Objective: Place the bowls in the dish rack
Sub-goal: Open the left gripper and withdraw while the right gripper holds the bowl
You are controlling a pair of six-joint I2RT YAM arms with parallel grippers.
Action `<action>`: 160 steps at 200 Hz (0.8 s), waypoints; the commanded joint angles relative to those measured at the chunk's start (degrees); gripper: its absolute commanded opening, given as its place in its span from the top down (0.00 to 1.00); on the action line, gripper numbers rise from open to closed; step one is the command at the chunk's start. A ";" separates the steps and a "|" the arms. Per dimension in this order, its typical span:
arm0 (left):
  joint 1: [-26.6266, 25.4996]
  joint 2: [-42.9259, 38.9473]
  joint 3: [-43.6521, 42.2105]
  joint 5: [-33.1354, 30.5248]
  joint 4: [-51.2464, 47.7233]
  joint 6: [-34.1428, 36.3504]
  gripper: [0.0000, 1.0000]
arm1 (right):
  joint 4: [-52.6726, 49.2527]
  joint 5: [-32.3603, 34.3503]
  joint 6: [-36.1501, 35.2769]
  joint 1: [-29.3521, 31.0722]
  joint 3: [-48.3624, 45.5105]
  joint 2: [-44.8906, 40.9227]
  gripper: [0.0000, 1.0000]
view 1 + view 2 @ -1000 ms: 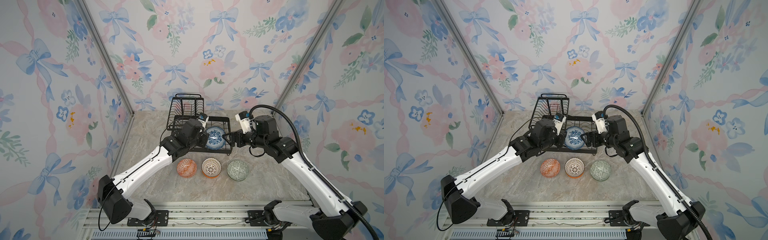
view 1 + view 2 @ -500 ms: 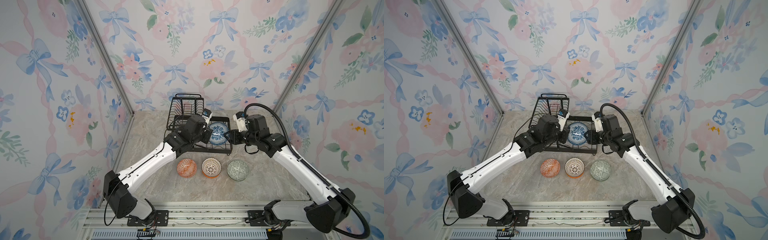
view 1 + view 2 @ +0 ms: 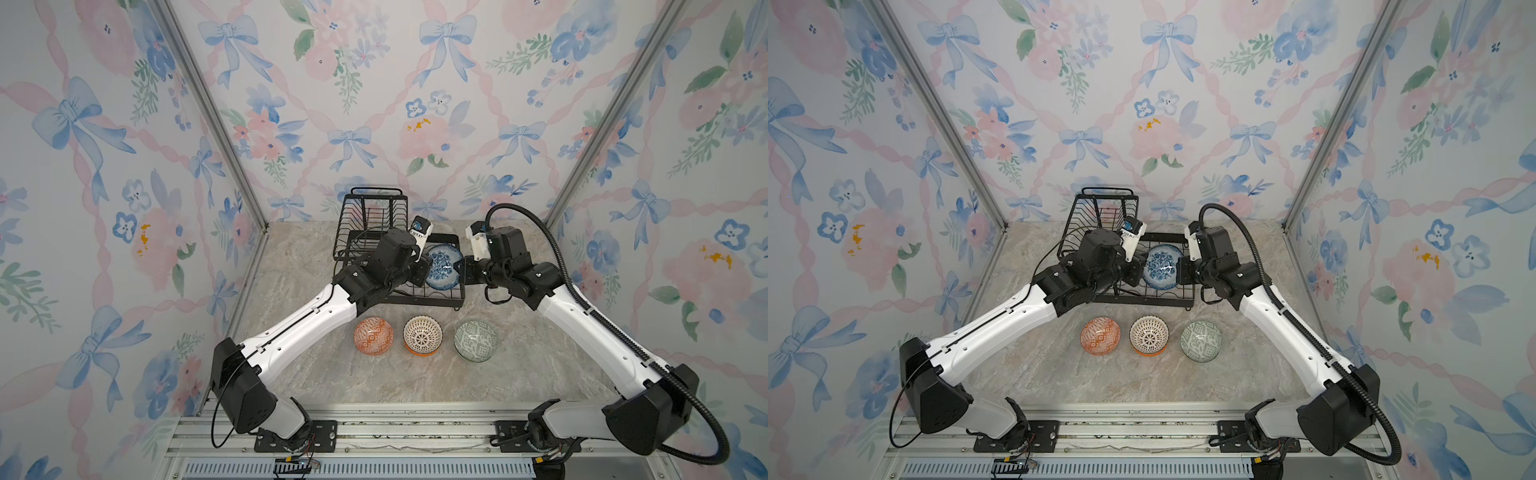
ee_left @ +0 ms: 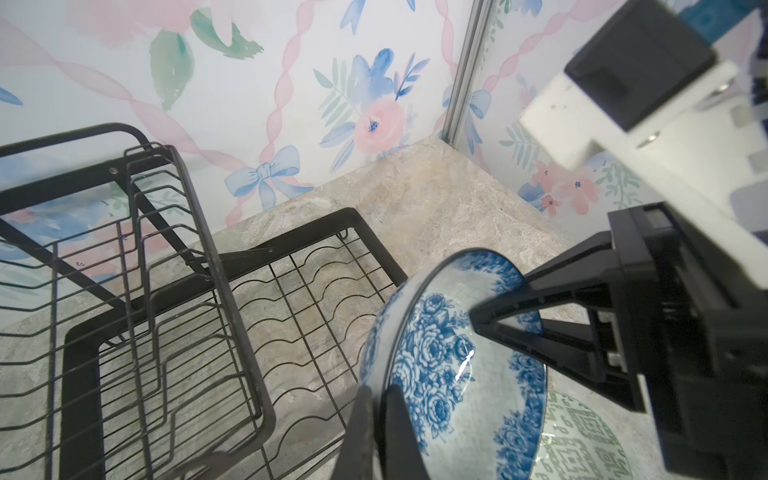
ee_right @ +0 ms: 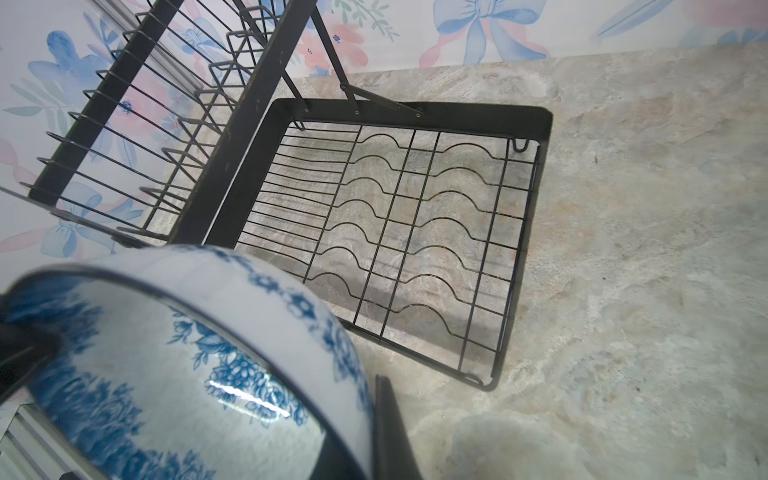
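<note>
The blue-white floral bowl (image 3: 442, 266) (image 3: 1160, 268) hangs tilted on edge over the lower tray of the black wire dish rack (image 3: 415, 297) (image 3: 1100, 208). My left gripper (image 3: 427, 270) (image 4: 378, 395) is shut on its left rim, one finger inside and one outside. My right gripper (image 3: 462, 270) (image 5: 365, 419) is shut on the opposite rim. Both wrist views show the bowl (image 4: 457, 353) (image 5: 187, 353) close up. Three more bowls stand in a row on the table in front of the rack: orange-white geometric (image 3: 373, 336), white-brown lattice (image 3: 422, 334), grey-green patterned (image 3: 476, 340).
The rack's raised basket (image 3: 376, 216) stands behind the left arm, near the back wall. The tray's wavy slot wires (image 5: 415, 216) lie bare beneath the bowl. An orange edge shows under the lattice bowl. Papered walls close in at the back and on both sides.
My right gripper has stayed at the floral bowl's right rim and shut on it. The left gripper has kept its grip, and the bowl has shifted slightly back over the tray.
</note>
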 commanded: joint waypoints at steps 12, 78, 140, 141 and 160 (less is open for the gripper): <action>1.13 -3.13 1.50 2.74 -0.33 0.81 0.38 | 0.46 -0.16 -3.84 -0.25 5.86 1.07 1.00; 18.21 -17.97 -12.71 4.19 -4.48 -5.02 0.02 | 9.72 7.90 -13.21 -2.09 3.92 6.64 1.00; 31.22 -23.66 -21.87 7.96 -8.06 -7.18 0.02 | 31.84 18.21 -24.57 -2.33 1.67 19.08 1.00; 31.39 -23.64 -22.00 8.05 -8.06 -7.22 0.02 | 32.15 18.22 -24.68 -2.34 1.71 19.41 1.00; 34.79 -22.86 -23.77 9.89 -7.96 -7.79 0.02 | 37.30 19.91 -27.28 -2.29 2.79 24.56 1.00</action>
